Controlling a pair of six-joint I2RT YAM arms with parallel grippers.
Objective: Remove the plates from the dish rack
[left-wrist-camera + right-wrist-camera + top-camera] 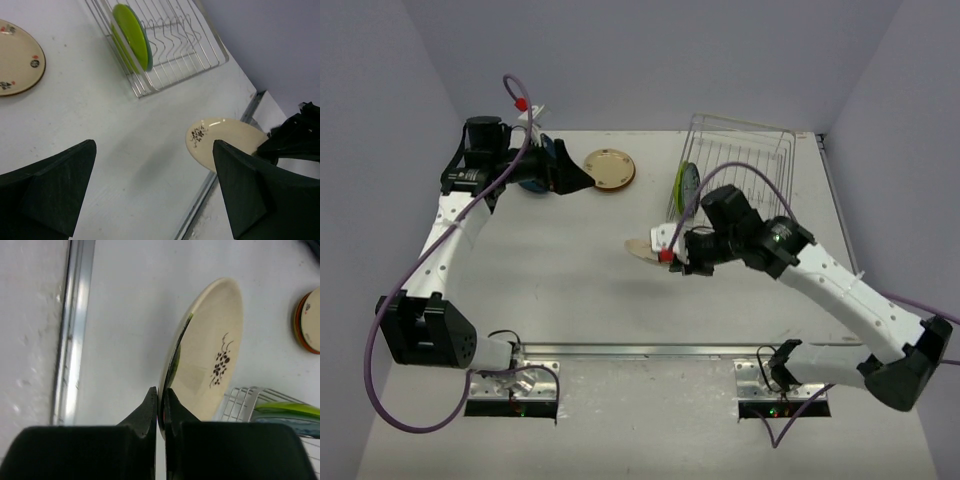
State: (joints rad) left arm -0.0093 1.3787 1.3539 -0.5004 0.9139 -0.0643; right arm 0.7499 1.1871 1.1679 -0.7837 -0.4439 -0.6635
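My right gripper (668,256) is shut on the rim of a cream plate with a dark flower print (644,247), held tilted above the table left of the dish rack. In the right wrist view both jaws pinch the plate (215,355) at its edge. The silver wire dish rack (745,150) stands at the back right. It holds an upright lime green plate (686,187) with a bluish one (149,52) behind it. My left gripper (565,172) is open and empty at the back left, beside a cream plate with a brown rim (609,169) lying on the table.
A dark blue shape (532,185) shows under the left gripper, partly hidden. A metal rail (650,350) runs along the near table edge. Grey walls close the back and sides.
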